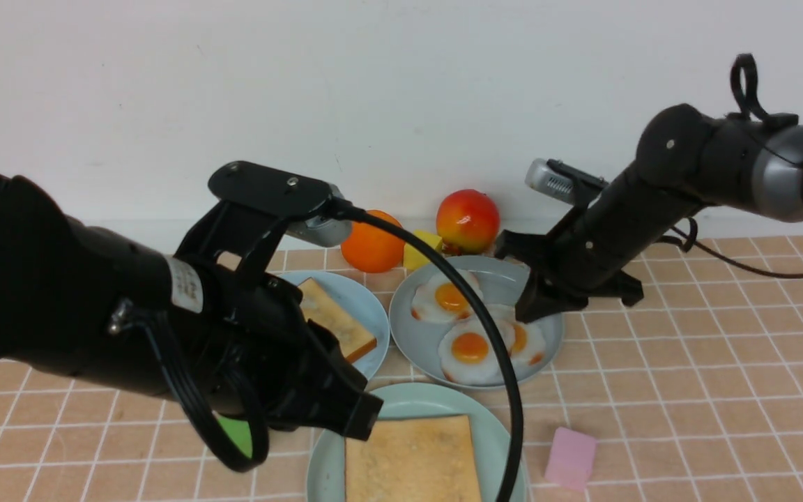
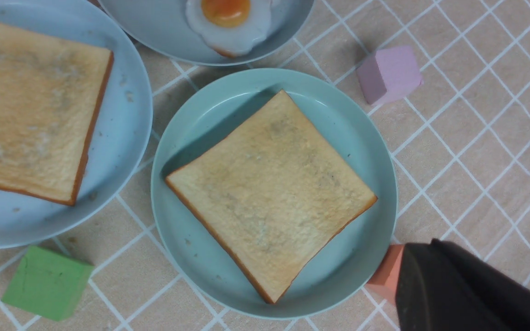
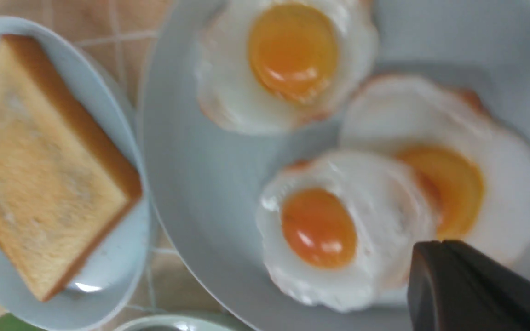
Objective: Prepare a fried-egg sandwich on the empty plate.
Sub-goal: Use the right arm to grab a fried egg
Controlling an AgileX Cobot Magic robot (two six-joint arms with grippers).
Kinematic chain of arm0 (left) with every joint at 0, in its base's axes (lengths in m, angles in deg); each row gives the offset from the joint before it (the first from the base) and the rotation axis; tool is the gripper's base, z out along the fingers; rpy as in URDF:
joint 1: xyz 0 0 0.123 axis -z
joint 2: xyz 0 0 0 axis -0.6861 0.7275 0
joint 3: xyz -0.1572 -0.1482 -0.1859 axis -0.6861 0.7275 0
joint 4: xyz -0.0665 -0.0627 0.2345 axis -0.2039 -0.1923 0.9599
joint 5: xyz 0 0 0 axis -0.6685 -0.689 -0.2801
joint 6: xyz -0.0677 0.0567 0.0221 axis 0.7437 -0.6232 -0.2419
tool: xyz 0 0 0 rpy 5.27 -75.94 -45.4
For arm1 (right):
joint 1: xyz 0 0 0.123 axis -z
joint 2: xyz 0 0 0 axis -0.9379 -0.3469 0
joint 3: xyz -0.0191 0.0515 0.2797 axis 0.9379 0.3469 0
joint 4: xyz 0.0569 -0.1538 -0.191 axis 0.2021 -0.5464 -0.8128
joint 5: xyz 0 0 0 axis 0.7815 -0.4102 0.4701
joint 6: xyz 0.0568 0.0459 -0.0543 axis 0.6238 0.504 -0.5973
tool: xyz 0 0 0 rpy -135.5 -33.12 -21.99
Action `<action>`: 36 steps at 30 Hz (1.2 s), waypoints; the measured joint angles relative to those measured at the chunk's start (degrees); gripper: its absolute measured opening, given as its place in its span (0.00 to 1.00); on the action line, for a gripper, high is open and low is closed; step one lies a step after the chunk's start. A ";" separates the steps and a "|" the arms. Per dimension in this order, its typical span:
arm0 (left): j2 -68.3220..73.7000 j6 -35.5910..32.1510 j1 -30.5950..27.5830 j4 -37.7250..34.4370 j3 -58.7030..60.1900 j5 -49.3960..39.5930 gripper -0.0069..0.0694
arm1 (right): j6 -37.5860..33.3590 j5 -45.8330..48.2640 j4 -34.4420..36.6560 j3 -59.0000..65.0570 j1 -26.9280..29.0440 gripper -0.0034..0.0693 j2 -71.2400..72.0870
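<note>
Tablecloth [image 1: 722,390] of peach squares with white grid lines meets a plain white wall [image 1: 401,104]. Three round smooth plates: mint plate [image 2: 191,138], just beside the left claw [image 1: 356,418], bears one square toast [image 2: 272,193]; blue plate [image 2: 127,138] a second toast [image 2: 30,128]; grey plate [image 1: 506,279] three glossy eggs [image 1: 470,352] under the right claw [image 1: 537,307]. Both claws are shut.

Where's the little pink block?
In the front view, the pink block sits just right of the mint-green plate, nearer the robot than the egg plate.

Even bright light — right wrist view blurred.
</note>
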 joint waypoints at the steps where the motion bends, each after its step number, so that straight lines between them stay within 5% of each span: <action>1: 0.00 0.00 0.00 0.00 0.00 -0.03 0.07 | 3.78 0.77 -2.42 0.00 -1.07 0.09 0.00; 6: 0.00 0.00 0.00 0.00 0.00 -0.03 0.07 | 16.55 1.29 -8.12 0.04 -3.87 0.32 -0.06; 11: 1.56 0.00 0.00 0.00 0.00 -0.07 0.07 | 18.77 -0.23 -8.71 0.06 -5.20 0.56 -0.44; 14: 2.59 0.00 0.00 0.00 0.05 -0.10 0.08 | 19.41 -1.18 -8.03 0.06 -5.41 0.61 -1.19; 19: 3.08 0.00 0.00 0.00 0.05 -0.15 0.08 | 22.48 -3.03 -7.59 0.06 -5.41 0.56 -3.03; 28: 3.10 0.00 0.00 -0.06 0.05 -0.09 0.08 | 24.90 -3.06 -7.76 -0.10 -5.41 0.18 -4.03; 36: 3.14 0.00 0.00 -0.06 0.05 -0.09 0.08 | 22.68 -1.24 -10.38 -0.31 -5.41 0.16 -2.94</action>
